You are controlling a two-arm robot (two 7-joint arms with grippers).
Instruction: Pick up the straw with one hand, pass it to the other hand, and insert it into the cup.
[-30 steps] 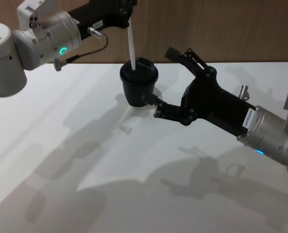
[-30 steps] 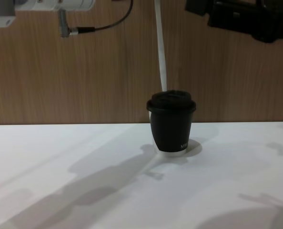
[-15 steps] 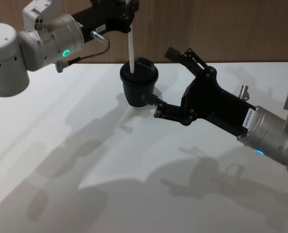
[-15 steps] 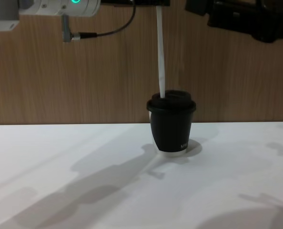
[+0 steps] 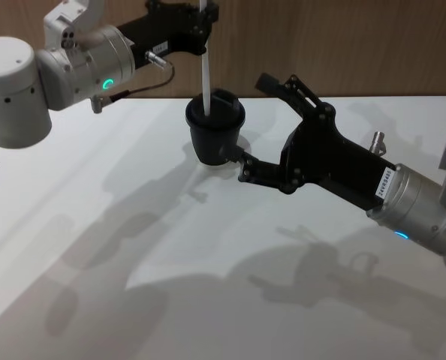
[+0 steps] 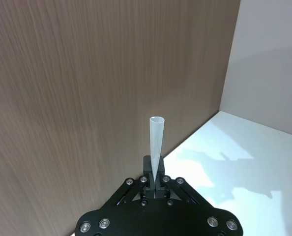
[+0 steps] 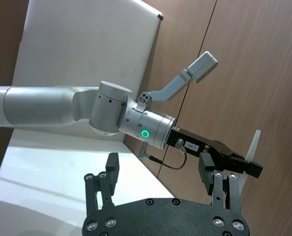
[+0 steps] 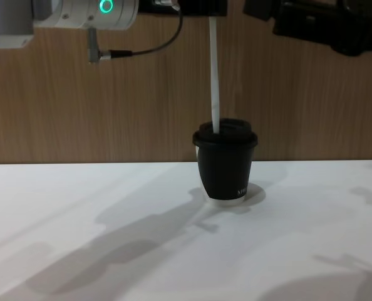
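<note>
Clamped the straw (image 5: 206, 67) near its top in the left claw (image 5: 202, 13), fingers pinched together on it, as seen plainly from the left wrist. Stood close to upright above the cup (image 5: 215, 135), lower end meeting the domed lid towards its left side; could not tell how deep into the opening, if at all. Sat the cup itself on the worktop (image 5: 208, 262), close to the wooden back wall.

Hung the right claw (image 5: 251, 120) with fingers spread wide and nothing between them, just right of the cup from the head and raised above lid height from the chest.

Judged the step in hand as the insertion. Called for a slow, straight push down along the straw's own line, keeping it vertical so the tip would not skid across the lid or bow the thin tube. Needed a firm pinch until the straw bottomed out, then release. Risked tipping the light cup with any sideways drag; best kept the right claw clear.
</note>
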